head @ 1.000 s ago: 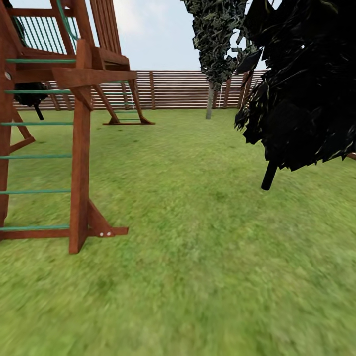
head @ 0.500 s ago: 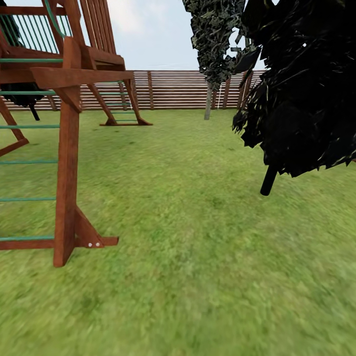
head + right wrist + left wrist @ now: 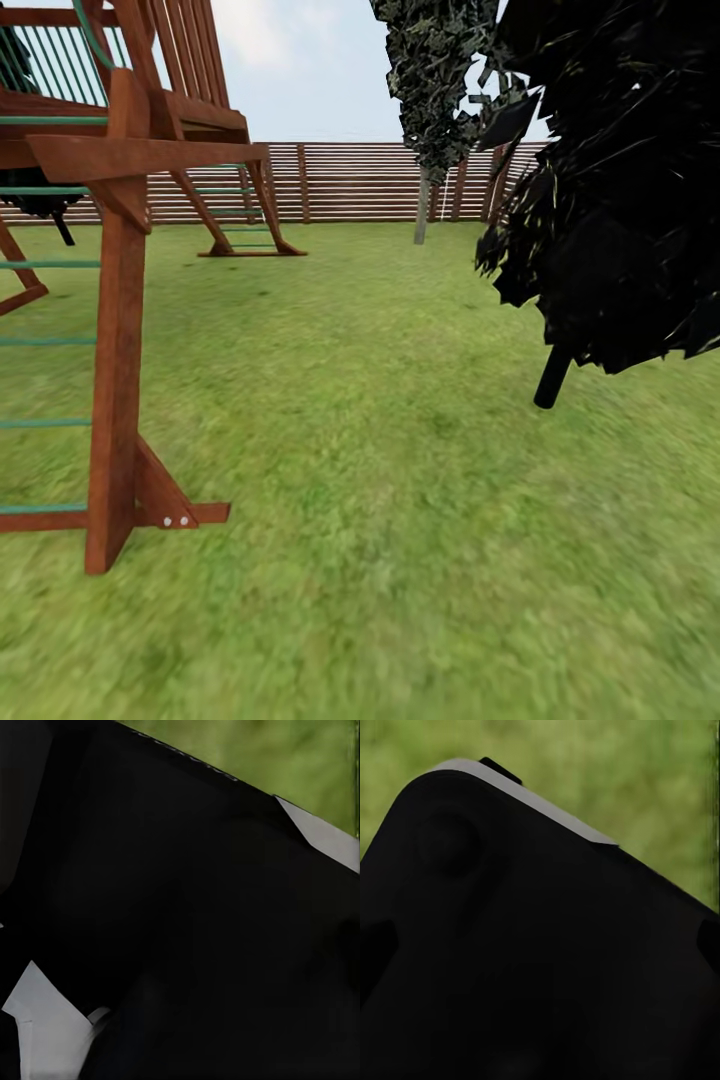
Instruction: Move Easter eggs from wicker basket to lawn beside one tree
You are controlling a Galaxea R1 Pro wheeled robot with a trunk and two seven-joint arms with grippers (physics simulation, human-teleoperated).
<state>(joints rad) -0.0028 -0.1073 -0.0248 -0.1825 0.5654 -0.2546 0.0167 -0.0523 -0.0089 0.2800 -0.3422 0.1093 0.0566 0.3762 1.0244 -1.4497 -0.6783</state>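
Lawn between play tower and black-leaved tree; no readable writing

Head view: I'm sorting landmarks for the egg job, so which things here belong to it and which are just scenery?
Belongs to the job:
lawn
pale-trunked tree by the fence
black-leaved tree with thin dark trunk

Just scenery:
wooden play tower
slatted fence

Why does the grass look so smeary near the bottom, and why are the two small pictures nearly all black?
Head view: the lawn blurs into streaks close to the camera, while the fence and play tower stay sharp. Left wrist view: a dark, unlit body sits close to the lens, with out-of-focus grass behind. Right wrist view: the same, with blurred green at one corner.
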